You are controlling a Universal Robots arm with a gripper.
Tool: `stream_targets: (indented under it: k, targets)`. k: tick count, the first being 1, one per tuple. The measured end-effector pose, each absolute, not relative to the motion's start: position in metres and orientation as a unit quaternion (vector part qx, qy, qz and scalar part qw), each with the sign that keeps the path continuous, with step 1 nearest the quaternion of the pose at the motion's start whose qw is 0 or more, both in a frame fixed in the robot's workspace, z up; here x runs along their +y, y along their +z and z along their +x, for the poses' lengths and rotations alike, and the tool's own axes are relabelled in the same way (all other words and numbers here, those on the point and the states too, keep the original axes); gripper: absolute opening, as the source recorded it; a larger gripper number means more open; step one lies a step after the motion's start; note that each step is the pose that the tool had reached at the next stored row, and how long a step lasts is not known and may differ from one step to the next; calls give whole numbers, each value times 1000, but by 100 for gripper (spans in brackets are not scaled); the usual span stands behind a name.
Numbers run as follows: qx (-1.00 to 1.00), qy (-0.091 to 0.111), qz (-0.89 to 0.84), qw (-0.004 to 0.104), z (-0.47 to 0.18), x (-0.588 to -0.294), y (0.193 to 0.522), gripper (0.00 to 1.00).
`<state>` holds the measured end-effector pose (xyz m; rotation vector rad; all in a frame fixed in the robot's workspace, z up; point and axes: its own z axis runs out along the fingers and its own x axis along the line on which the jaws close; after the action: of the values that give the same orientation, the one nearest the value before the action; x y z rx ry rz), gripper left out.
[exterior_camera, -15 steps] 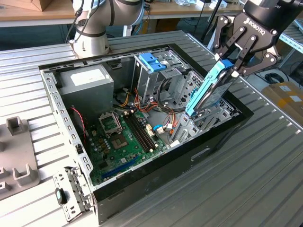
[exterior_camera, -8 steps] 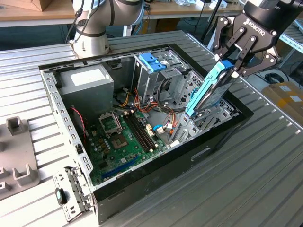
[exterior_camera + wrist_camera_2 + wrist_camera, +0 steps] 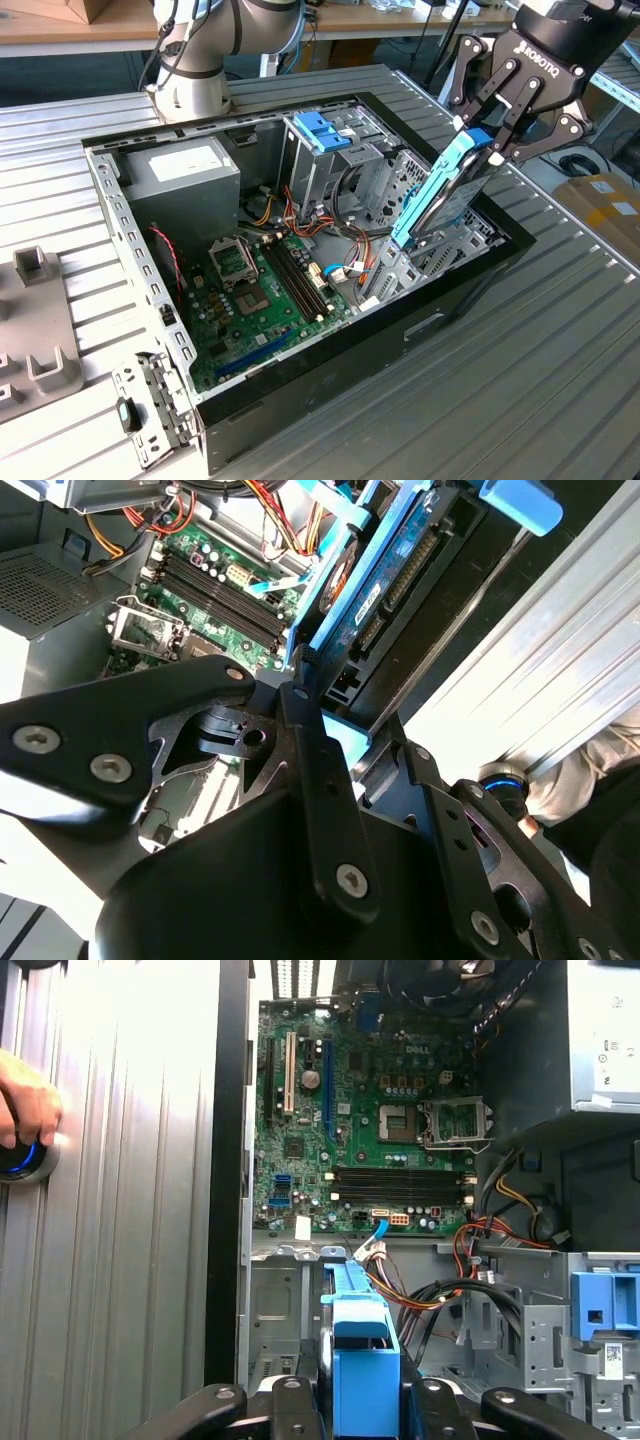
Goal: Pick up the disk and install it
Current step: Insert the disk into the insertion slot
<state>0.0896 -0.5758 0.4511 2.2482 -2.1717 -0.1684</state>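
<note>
disk (image 3: 440, 195) — flat dark metal, edged in light-blue plastic — is held tilted over the drive cage (image 3: 445, 252) at the exterior view's right of the open computer case (image 3: 330, 380); the gripper (image 3: 492, 140) is angled downward, jaws clamped on its upper end.

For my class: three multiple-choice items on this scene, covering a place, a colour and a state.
1. Where is the disk relative to the computer case? A flat beside it; B tilted on edge over its drive-cage end; C beneath it.
2. The disk's carrier frame is: A light blue; B red; C yellow.
3. The pincer is: A open, holding nothing; B shut on a cable; C shut on the disk.
Answers: B, the exterior view shows it slanting over the case; A, blue edges in both wrist views; C, it clamps the disk's upper end.
</note>
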Motion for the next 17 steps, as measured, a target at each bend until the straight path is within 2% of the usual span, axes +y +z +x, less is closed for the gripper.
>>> stream_targets:
  k: [17]
  targets:
    - [-694,-53,718,6,90,-579,451,37]
